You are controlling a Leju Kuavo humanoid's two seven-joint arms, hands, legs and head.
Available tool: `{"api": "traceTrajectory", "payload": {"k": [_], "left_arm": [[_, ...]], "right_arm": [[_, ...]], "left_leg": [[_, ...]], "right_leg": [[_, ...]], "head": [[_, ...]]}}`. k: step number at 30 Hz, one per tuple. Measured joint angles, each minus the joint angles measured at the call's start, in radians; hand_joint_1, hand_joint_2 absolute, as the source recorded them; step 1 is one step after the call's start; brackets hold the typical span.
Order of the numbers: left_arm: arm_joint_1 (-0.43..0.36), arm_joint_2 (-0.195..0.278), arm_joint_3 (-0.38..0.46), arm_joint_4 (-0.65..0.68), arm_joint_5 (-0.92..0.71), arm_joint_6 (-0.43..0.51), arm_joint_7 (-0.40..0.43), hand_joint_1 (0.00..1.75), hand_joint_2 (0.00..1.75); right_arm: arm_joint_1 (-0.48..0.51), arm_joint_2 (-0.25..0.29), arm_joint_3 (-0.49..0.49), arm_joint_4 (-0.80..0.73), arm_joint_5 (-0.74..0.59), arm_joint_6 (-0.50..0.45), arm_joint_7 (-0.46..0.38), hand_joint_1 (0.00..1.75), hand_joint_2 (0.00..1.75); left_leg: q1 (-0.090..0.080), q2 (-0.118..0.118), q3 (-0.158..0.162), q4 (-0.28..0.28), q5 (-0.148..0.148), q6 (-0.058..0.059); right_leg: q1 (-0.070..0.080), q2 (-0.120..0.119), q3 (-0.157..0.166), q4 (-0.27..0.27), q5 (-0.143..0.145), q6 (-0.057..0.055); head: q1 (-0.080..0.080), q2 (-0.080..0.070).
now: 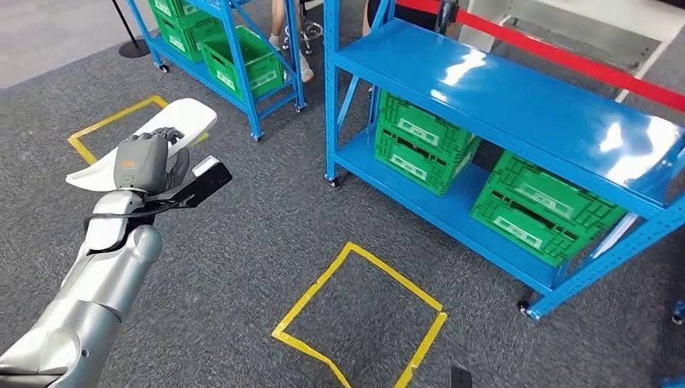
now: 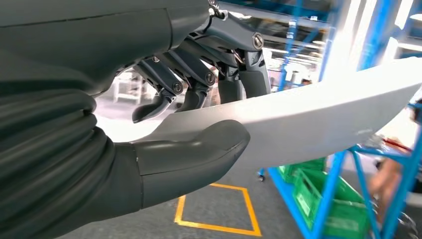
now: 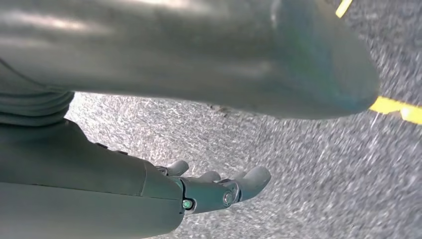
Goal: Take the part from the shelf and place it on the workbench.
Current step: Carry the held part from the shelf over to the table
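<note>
Overhead, the white part (image 1: 145, 139) is seen held in the left hand (image 1: 145, 164), above grey carpet beside the blue shelf (image 1: 517, 105). At the left wrist, thumb (image 2: 199, 149) and fingers (image 2: 199, 84) are clamped across its smooth face; it is judged thin, stiff, light, slippery. At the right wrist, the right hand (image 3: 219, 189) hangs empty, fingers loosely apart

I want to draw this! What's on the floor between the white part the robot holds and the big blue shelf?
Grey carpet with a yellow taped square lies between the white part and the blue shelf, in the head view.

Long white curved part (image 1: 145, 141) held above grey carpet.
</note>
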Motion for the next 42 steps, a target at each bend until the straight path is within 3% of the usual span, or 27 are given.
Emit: {"api": "traceTrajectory", "payload": {"k": [2,3,4,5,6,8,10,12,14,16,17,19,20,21,23,25,26,28,30,32,34,35,36,37,39,41,42], "left_arm": [[0.002,-0.003,0.0,0.0,0.0,0.002,0.0,1.75,1.75],[0.005,-0.004,0.0,0.001,0.001,0.002,0.0,1.75,1.75],[0.008,-0.003,0.0,0.001,0.002,0.001,-0.001,1.75,1.75],[0.01,-0.003,0.001,0.002,0.003,-0.001,-0.001,1.75,1.75],[0.012,-0.002,0.001,0.002,0.006,-0.002,-0.001,1.75,1.75],[0.011,-0.002,0.003,0.0,0.015,-0.007,-0.003,1.75,1.75],[0.01,-0.002,0.008,-0.002,0.025,-0.016,-0.005,1.75,1.75],[0.011,0.003,0.015,-0.003,0.034,-0.023,-0.008,1.75,1.75],[0.01,0.01,0.021,-0.005,0.04,-0.027,-0.01,1.75,1.75],[0.008,0.012,0.026,-0.009,0.042,-0.029,-0.01,1.75,1.75],[0.007,0.012,0.027,-0.01,0.042,-0.03,-0.009,1.75,1.75],[0.011,0.012,0.028,-0.011,0.042,-0.032,-0.007,1.75,1.75],[0.012,0.012,0.029,-0.011,0.042,-0.032,-0.007,1.75,1.75],[0.013,0.012,0.029,-0.011,0.042,-0.033,-0.006,1.75,1.75],[0.008,0.012,0.031,-0.012,0.042,-0.033,-0.007,1.75,1.75],[-0.001,0.008,0.031,-0.014,0.042,-0.033,-0.009,1.75,1.75],[-0.004,0.006,0.031,-0.015,0.042,-0.033,-0.011,1.75,1.75],[-0.005,0.005,0.032,-0.017,0.042,-0.035,-0.013,1.75,1.75],[-0.01,0.006,0.033,-0.018,0.042,-0.036,-0.014,1.75,1.75],[-0.015,0.0,0.034,-0.018,0.043,-0.036,-0.014,1.75,1.75],[-0.016,-0.006,0.034,-0.016,0.045,-0.036,-0.014,1.75,1.75],[-0.016,-0.007,0.034,-0.015,0.046,-0.036,-0.013,1.75,1.75],[-0.016,-0.008,0.035,-0.015,0.048,-0.036,-0.013,1.75,1.75],[-0.016,-0.009,0.035,-0.014,0.049,-0.036,-0.012,1.75,1.75],[-0.019,-0.011,0.037,-0.015,0.051,-0.035,-0.01,1.75,1.75],[-0.022,-0.014,0.039,-0.015,0.053,-0.034,-0.008,1.75,1.75],[-0.022,-0.015,0.039,-0.015,0.053,-0.034,-0.007,1.75,1.75]], "right_arm": [[0.003,0.0,0.0,0.0,0.0,0.0,0.0,0.0,0.0],[0.004,0.0,-0.001,0.0,0.001,0.0,0.0,0.0,0.0],[0.004,0.0,-0.001,0.0,0.001,0.0,0.0,0.0,0.0],[0.004,0.0,-0.001,0.0,0.001,0.001,-0.001,0.0,0.0],[0.004,0.0,-0.001,0.0,0.001,0.001,-0.001,0.0,0.0],[0.003,0.0,-0.001,0.0,0.002,0.002,-0.002,0.0,0.0],[0.002,0.0,-0.001,0.0,0.003,0.003,-0.004,0.0,0.0],[0.002,0.0,-0.001,0.0,0.004,0.004,-0.005,0.0,0.0],[0.001,0.0,-0.001,0.0,0.005,0.005,-0.008,0.0,0.0],[0.001,0.001,-0.002,0.0,0.006,0.006,-0.012,0.0,0.0],[0.002,0.001,-0.002,0.0,0.006,0.006,-0.013,0.0,0.0],[0.003,0.0,-0.002,0.0,0.006,0.006,-0.014,0.0,0.0],[0.003,0.0,-0.003,0.0,0.006,0.006,-0.014,0.0,0.0],[0.002,0.0,-0.003,0.0,0.006,0.006,-0.014,0.0,0.0],[0.002,0.0,-0.004,0.0,0.006,0.006,-0.015,0.0,0.0],[0.001,0.0,-0.007,0.0,0.006,0.006,-0.016,0.0,0.0],[0.001,0.0,-0.009,0.0,0.006,0.006,-0.016,0.0,0.0],[-0.001,0.0,-0.011,0.0,0.006,0.006,-0.017,0.0,0.0],[-0.003,0.0,-0.011,0.0,0.006,0.007,-0.017,0.0,0.0],[-0.001,0.0,-0.013,0.0,0.006,0.007,-0.016,0.0,0.0],[0.002,0.0,-0.015,0.0,0.007,0.007,-0.014,0.0,0.0],[0.003,0.0,-0.017,0.0,0.007,0.007,-0.014,0.0,0.0],[0.003,0.0,-0.017,0.0,0.007,0.006,-0.014,0.0,0.0],[0.002,0.0,-0.018,0.0,0.007,0.006,-0.014,0.0,0.0],[0.002,0.0,-0.019,0.0,0.006,0.006,-0.014,0.0,0.0],[0.002,0.0,-0.019,0.0,0.006,0.006,-0.014,0.0,0.0],[0.001,0.0,-0.02,0.0,0.006,0.005,-0.014,0.0,0.0]], "left_leg": [[-0.001,-0.023,-0.002,0.001,0.002,0.006],[-0.001,-0.037,-0.003,0.002,0.002,0.006],[-0.001,-0.051,-0.004,0.005,0.002,0.006],[-0.001,-0.065,-0.005,0.007,0.002,0.006],[-0.001,-0.08,-0.005,0.01,0.002,0.005],[0.0,-0.106,-0.009,0.015,0.003,-0.003],[0.001,-0.129,-0.016,0.015,0.008,-0.017],[0.004,-0.148,-0.023,0.009,0.016,-0.032],[0.002,-0.114,-0.037,0.027,0.003,-0.042],[0.0,-0.047,-0.079,0.118,-0.05,-0.048],[0.0,-0.028,-0.108,0.184,-0.082,-0.051],[0.003,-0.017,-0.147,0.277,-0.111,-0.055],[0.004,-0.014,-0.143,0.275,-0.1,-0.056],[0.005,-0.009,-0.119,0.236,-0.075,-0.056],[0.001,0.032,-0.044,0.105,-0.026,-0.052],[-0.006,0.06,-0.003,0.025,-0.012,-0.037],[-0.01,0.057,-0.001,0.018,-0.015,-0.029],[-0.008,0.029,-0.005,0.016,-0.01,-0.015],[-0.003,0.006,-0.005,0.013,-0.006,-0.004],[-0.001,-0.018,-0.007,0.012,-0.005,0.005],[-0.002,-0.047,-0.008,0.013,-0.005,0.009],[-0.003,-0.062,-0.008,0.014,-0.004,0.008],[-0.003,-0.078,-0.008,0.016,-0.004,0.008],[-0.002,-0.092,-0.007,0.018,-0.004,0.006],[-0.002,-0.12,-0.012,0.023,-0.005,-0.001],[0.0,-0.145,-0.02,0.023,-0.003,-0.015],[0.001,-0.158,-0.023,0.021,0.0,-0.022]], "right_leg": [[-0.001,0.042,-0.06,0.13,-0.061,0.002],[0.0,0.048,-0.088,0.183,-0.076,0.002],[0.0,0.051,-0.101,0.204,-0.073,0.001],[-0.001,0.054,-0.096,0.186,-0.051,-0.001],[-0.002,0.061,-0.073,0.133,-0.015,-0.003],[-0.006,0.098,-0.014,0.001,0.042,-0.006],[-0.005,0.119,0.011,-0.057,0.057,-0.01],[-0.003,0.099,0.012,-0.063,0.061,-0.019],[-0.003,0.076,0.014,-0.071,0.069,-0.033],[-0.001,0.051,0.016,-0.077,0.073,-0.044],[0.001,0.039,0.015,-0.077,0.072,-0.047],[0.003,0.011,0.015,-0.076,0.071,-0.049],[0.003,-0.003,0.014,-0.075,0.07,-0.049],[0.003,-0.016,0.015,-0.074,0.069,-0.049],[0.006,-0.039,0.016,-0.071,0.064,-0.043],[0.013,-0.06,0.017,-0.068,0.059,-0.033],[0.016,-0.07,0.019,-0.068,0.057,-0.029],[0.014,-0.083,0.023,-0.067,0.053,-0.018],[0.008,-0.036,0.01,-0.029,0.025,-0.006],[0.005,0.028,-0.043,0.083,-0.032,-0.001],[0.005,0.048,-0.105,0.2,-0.07,0.0],[0.005,0.052,-0.118,0.217,-0.063,-0.001],[0.005,0.055,-0.112,0.192,-0.037,-0.003],[0.003,0.064,-0.088,0.134,0.001,-0.005],[-0.003,0.114,-0.032,0.001,0.058,-0.006],[-0.004,0.14,-0.01,-0.053,0.068,-0.008],[-0.002,0.127,-0.01,-0.055,0.068,-0.011]], "head": [[0.004,0.0],[0.005,0.0],[0.005,0.0],[0.005,0.0],[0.005,0.0],[0.005,0.0],[0.004,0.0],[0.004,0.0],[0.001,0.0],[-0.004,0.0],[-0.007,0.0],[-0.008,0.0],[-0.008,0.0],[-0.008,0.0],[-0.008,0.0],[-0.007,0.0],[-0.005,0.0],[-0.003,0.0],[-0.002,0.0],[0.001,0.0],[0.003,0.0],[0.003,0.0],[0.003,0.0],[0.003,0.0],[0.002,0.0],[0.002,0.0],[0.002,0.0]]}}
